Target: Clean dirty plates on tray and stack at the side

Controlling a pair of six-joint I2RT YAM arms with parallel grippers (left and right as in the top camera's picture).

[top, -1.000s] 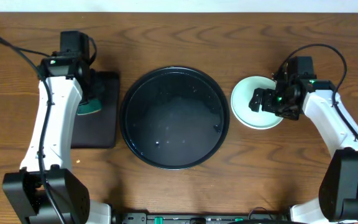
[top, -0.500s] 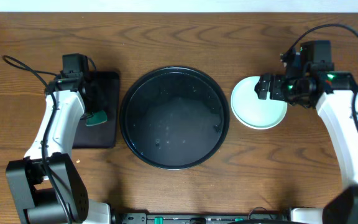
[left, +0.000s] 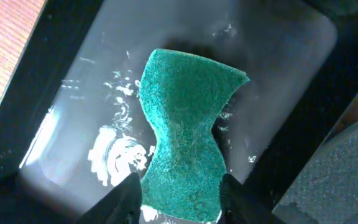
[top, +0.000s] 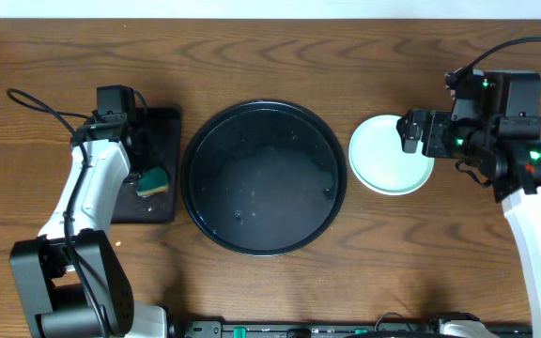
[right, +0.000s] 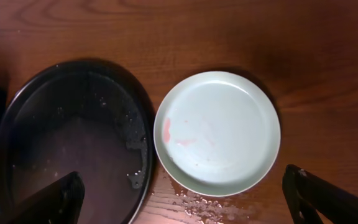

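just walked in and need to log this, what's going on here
The left gripper is opening around a green sponge over the wet rectangular black tray. The right gripper hangs open and empty over the right edge of a pale mint plate, which sits on the table just right of the large round tray. The plate shows a faint pink smear. The round tray holds no plates, only water droplets.

Glossy round black tray [top: 264, 177], wet with droplets, lies mid-frame; just beside its right rim lies a pale mint plate [top: 384, 157], pink-smeared.
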